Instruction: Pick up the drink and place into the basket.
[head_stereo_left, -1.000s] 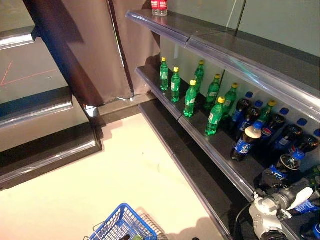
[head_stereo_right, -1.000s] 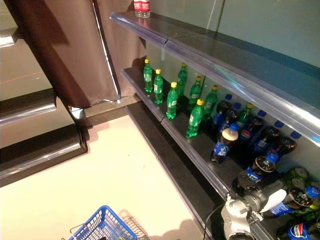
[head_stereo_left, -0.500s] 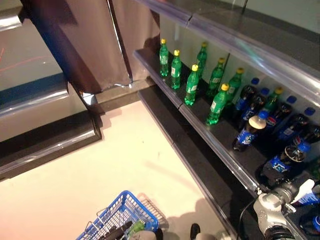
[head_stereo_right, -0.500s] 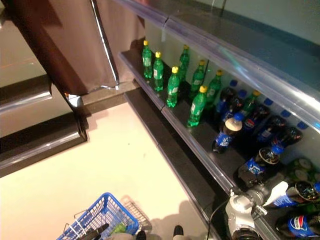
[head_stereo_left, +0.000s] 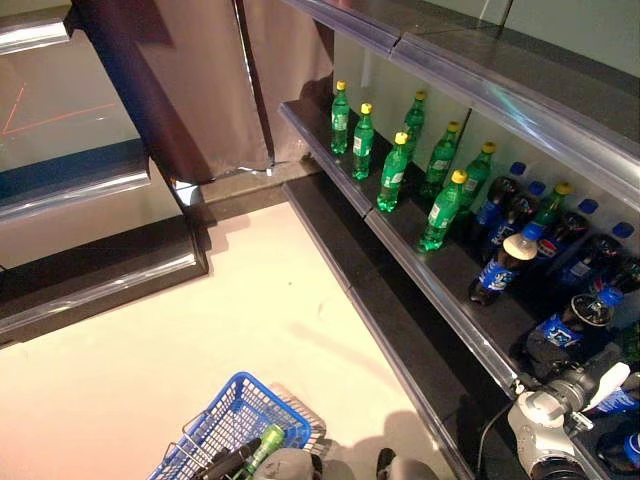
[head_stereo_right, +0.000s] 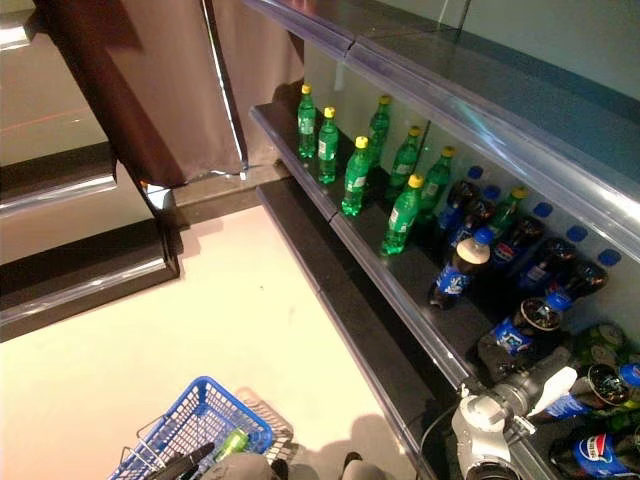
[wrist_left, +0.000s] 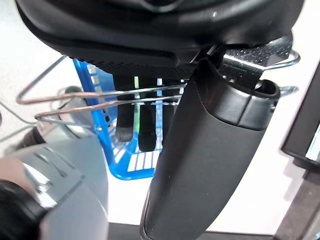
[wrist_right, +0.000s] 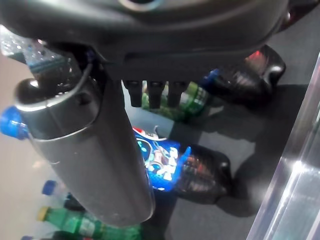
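A green bottle (head_stereo_left: 262, 449) shows in the blue basket (head_stereo_left: 236, 421), as it did a second ago. Left hand (wrist_left: 141, 117) curls round the basket's wire handle (wrist_left: 100, 97). Right hand (wrist_right: 150, 92) is among the cola bottles (wrist_right: 177, 170) on the shelf (head_stereo_left: 440, 290); its fingers are open, apparently empty.

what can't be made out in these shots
- Right hand: right wrist view, its own bulk hides whether it touches the cola bottle.
- Blue basket: eye views, bottom edge cuts it off; contents beyond a green bottle unclear.
- Left hand: left wrist view, grip partly hidden behind its own dark body.
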